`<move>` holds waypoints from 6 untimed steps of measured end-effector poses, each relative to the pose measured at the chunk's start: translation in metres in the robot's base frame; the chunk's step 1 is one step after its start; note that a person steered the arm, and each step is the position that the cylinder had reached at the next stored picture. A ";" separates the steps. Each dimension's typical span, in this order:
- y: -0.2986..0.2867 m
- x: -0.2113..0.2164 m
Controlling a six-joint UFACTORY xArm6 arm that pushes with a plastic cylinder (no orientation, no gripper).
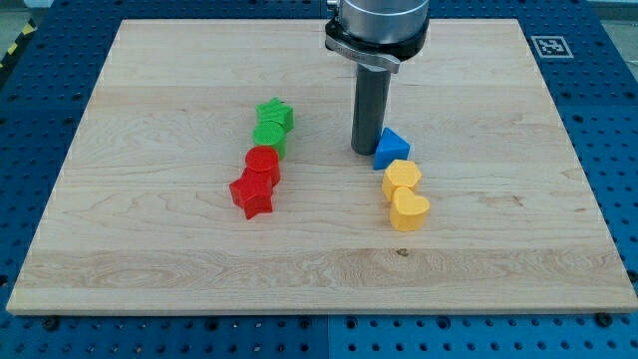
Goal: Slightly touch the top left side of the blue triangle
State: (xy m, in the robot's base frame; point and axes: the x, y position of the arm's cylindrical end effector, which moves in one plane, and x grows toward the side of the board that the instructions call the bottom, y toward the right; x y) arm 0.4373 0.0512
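The blue triangle [392,149] lies right of the board's centre. My tip [364,150] stands on the board just at the triangle's left side, touching or almost touching its upper left edge. The dark rod rises from there to the arm's head at the view's top. Right below the triangle lie a yellow hexagon [402,178] and a yellow heart [408,209], close together.
Left of centre stands a column of blocks: a green star [275,114], a green round block [269,136], a red round block [262,163] and a red star [252,194]. The wooden board [150,249] lies on a blue perforated table.
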 end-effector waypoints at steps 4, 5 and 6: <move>0.024 -0.027; 0.038 -0.003; 0.038 -0.001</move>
